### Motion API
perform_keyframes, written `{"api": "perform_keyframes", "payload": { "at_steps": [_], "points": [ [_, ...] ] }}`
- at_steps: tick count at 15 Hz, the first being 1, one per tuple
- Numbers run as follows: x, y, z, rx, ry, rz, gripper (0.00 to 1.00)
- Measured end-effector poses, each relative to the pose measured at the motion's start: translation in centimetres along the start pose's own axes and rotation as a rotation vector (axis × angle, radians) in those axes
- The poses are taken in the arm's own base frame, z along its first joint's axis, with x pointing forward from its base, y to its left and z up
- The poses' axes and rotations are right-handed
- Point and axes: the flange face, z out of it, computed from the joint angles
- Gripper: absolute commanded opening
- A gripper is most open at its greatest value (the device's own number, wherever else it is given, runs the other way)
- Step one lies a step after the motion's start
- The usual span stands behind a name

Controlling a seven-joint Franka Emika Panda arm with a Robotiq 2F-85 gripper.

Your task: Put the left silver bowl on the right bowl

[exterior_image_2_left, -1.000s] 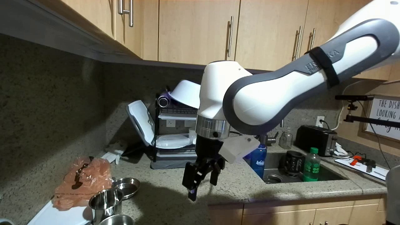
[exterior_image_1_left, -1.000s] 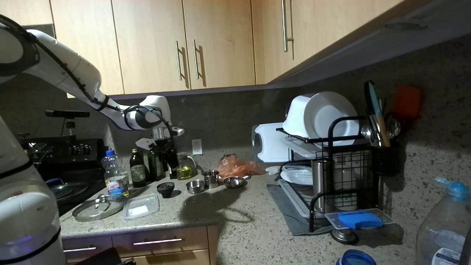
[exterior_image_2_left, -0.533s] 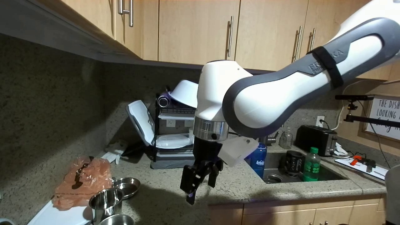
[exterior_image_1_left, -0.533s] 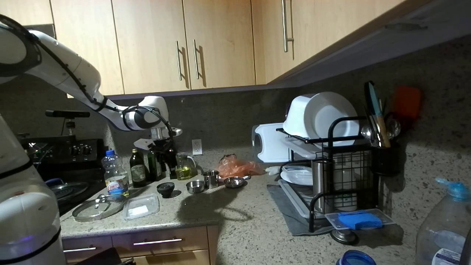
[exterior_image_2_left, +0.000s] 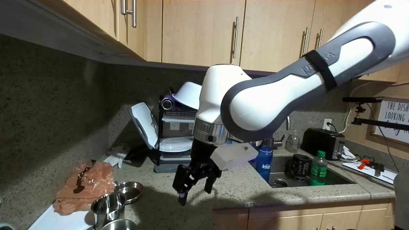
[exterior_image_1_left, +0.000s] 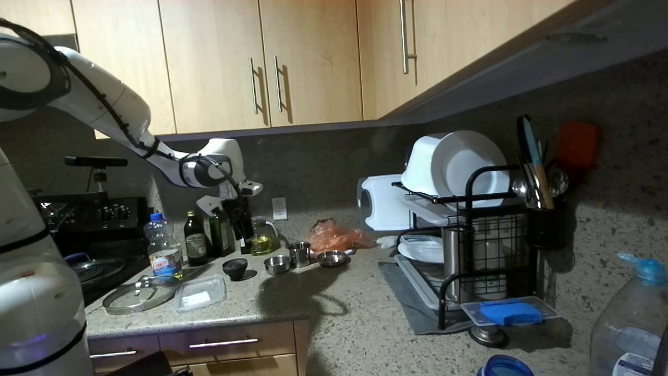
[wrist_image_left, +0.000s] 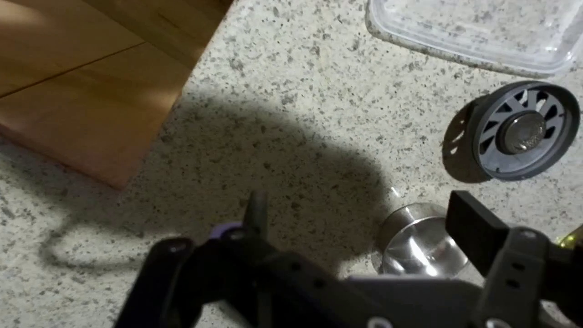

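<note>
Cup of steel [exterior_image_1_left: 299, 255] stands between the left silver bowl [exterior_image_1_left: 277, 265], just beside it, and the right bowl [exterior_image_1_left: 333, 259]. My hand [exterior_image_2_left: 195, 195] is spread wide and empty, higher than this cup. I think I should centre over the left silver bowl, pinch its rim at the side away from the cup, then lift slowly.

Wrist view: peering down past the gripper [wrist_image_left: 357, 205], super close. In an exterior view, facing bottles [exterior_image_1_left: 219, 232] behind it from way back; in an exterior view, nearer, facing the dish rack [exterior_image_2_left: 180, 113]. In both exterior views: same bag [exterior_image_2_left: 99, 179].
</note>
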Motion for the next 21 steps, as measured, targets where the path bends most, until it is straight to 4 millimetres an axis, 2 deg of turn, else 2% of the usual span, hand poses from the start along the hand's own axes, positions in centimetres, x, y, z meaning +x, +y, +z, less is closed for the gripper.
{"api": "perform_keyframes", "payload": {
  "at_steps": [7, 11, 18, 21],
  "points": [
    [2.7, -2.8, 1.0, 0.056, 0.051, 0.065, 1.0],
    [3.4, -4.0, 1.0, 0.078, 0.069, 0.067, 1.0],
    [3.7, -3.7, 1.1, 0.08, 0.071, 0.072, 1.0],
    [5.4, -3.4, 0.8, 0.092, 0.069, 0.098, 1.0]
  ]
}}
